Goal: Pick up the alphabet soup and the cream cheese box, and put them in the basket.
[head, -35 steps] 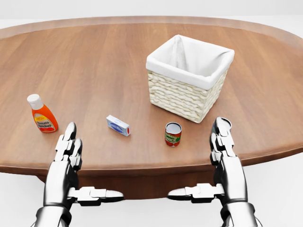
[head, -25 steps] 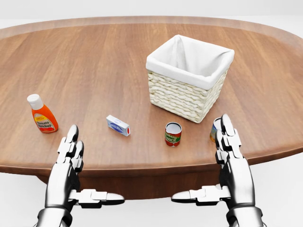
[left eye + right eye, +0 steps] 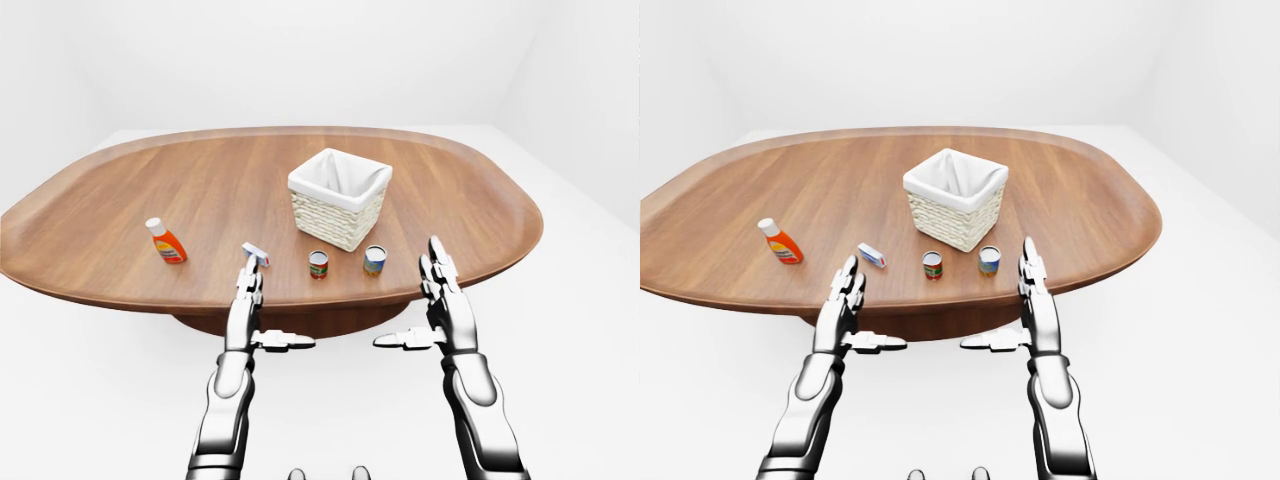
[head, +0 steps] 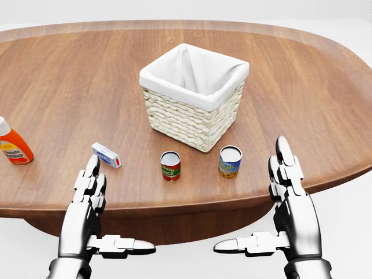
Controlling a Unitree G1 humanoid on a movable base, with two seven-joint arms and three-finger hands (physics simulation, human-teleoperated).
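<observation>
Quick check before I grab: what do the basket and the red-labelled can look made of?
Basket: pale woven wicker, judging by its ribbed plaited walls, with a white cloth-like liner folded over the rim. Red-labelled can: likely metal, with a greyish top and printed wrap.

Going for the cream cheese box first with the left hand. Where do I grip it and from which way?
The cream cheese box lies flat on the table, angled, just beyond the open left hand. Probably best to come down from above and pinch across its two long narrow sides: it sits low, so a sideways approach offers little face. Nothing crowds it; the red-label can stands well to its right.
</observation>
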